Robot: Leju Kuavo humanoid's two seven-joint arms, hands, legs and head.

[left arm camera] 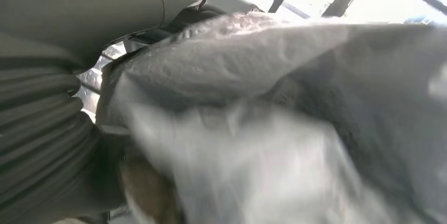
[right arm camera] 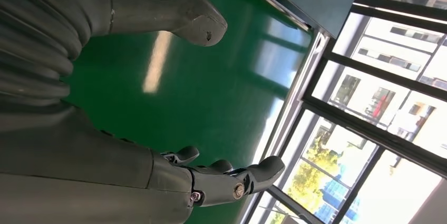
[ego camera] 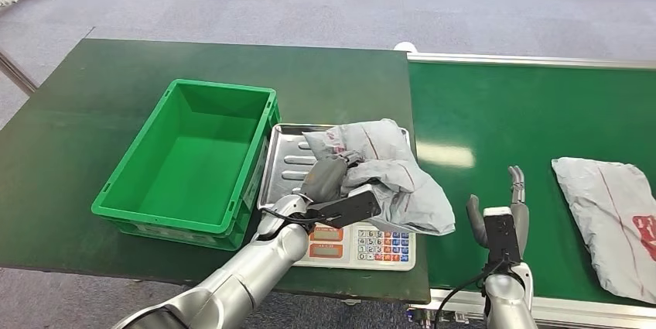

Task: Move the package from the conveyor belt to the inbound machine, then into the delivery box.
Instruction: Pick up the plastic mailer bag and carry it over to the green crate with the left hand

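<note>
A crumpled grey plastic package point(ego camera: 387, 170) lies on the steel pan of the weighing scale point(ego camera: 288, 160), spilling over the keypad. My left hand point(ego camera: 329, 178) grips its near left part; in the left wrist view the grey package point(left arm camera: 295, 118) presses close against that hand point(left arm camera: 47, 124). My right hand point(ego camera: 503, 213) is held upright over the near edge of the green conveyor belt point(ego camera: 503, 120), fingers apart, holding nothing; in the right wrist view it point(right arm camera: 158, 171) hovers over the belt. A second grey package point(ego camera: 611, 217) with red print lies on the belt at the right.
An empty green delivery box point(ego camera: 189, 162) stands on the dark green table point(ego camera: 77, 112) just left of the scale. The scale's keypad point(ego camera: 363, 245) faces the table's near edge. The belt's metal rail point(ego camera: 534, 60) runs along the far side.
</note>
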